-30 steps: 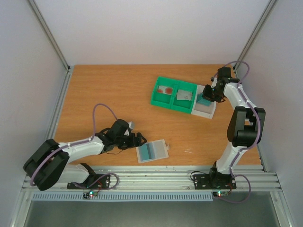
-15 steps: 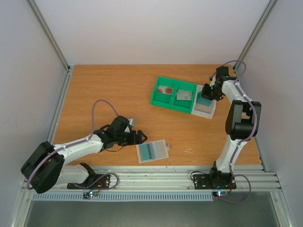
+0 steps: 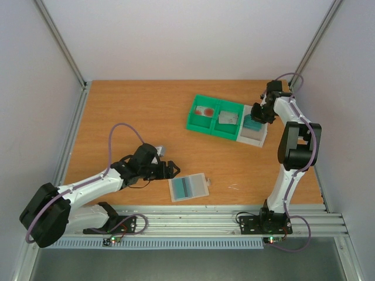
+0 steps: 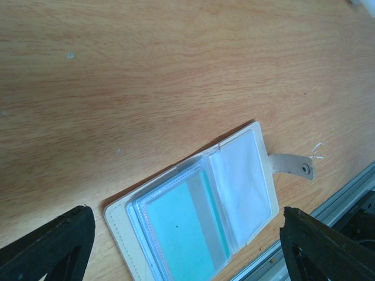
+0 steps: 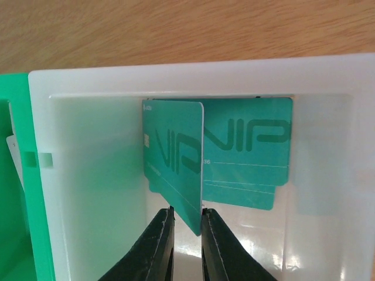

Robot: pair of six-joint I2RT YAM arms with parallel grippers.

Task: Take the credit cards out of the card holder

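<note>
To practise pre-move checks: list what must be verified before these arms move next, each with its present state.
1. Right gripper is releasing teal VIP card: ok.
2. That card is over white tray: ok.
3. It lies flat on the tray's teal cards: not ok, it stands tilted.
4. Left gripper open: ok.
5. Card holder emptied: not ok, an inner teal card is inside.
6. Further cards beneath it: cannot tell.
</note>
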